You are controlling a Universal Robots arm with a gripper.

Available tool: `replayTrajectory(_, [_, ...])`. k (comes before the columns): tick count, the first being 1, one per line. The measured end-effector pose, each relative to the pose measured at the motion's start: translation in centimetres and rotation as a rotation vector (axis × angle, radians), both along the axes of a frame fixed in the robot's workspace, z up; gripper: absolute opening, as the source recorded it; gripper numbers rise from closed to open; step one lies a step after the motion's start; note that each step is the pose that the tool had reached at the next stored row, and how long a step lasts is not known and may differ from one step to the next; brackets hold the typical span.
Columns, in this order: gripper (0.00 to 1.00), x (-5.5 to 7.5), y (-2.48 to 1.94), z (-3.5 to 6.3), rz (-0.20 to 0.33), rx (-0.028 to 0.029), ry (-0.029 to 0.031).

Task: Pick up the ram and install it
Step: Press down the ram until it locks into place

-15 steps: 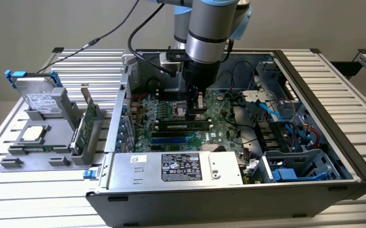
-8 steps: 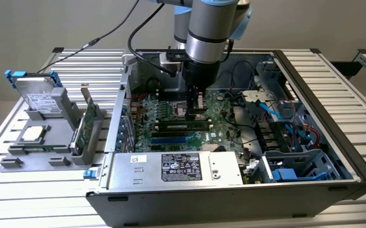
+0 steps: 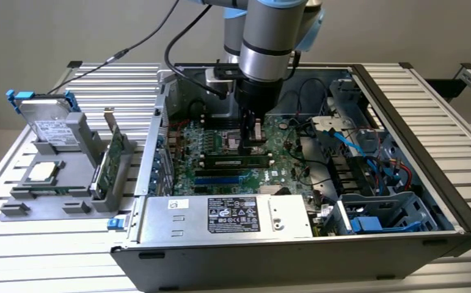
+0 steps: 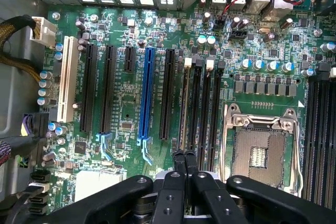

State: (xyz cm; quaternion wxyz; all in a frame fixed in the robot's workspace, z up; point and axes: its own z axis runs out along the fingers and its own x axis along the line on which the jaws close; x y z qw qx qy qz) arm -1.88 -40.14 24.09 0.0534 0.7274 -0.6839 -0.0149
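The end effector (image 4: 184, 157), its tips pressed together, holds nothing above a memory slot beside the empty CPU socket (image 4: 260, 153) on the motherboard (image 3: 219, 152). The ram is a thin, narrow green stick; judged light, stiff and fragile, best gripped across its flat faces near mid-length.

we see the ram (image 3: 237, 162), a long, thin green stick with dark chips, lying seated lengthwise in a motherboard slot inside the open computer case, just in front of the processor socket, level and flat-edged.
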Motion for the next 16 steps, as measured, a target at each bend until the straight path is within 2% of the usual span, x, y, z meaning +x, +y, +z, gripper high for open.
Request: replayTrajectory(16, [0.10,0.0,0.00,-1.14,0.000,-0.0003,0.0000])
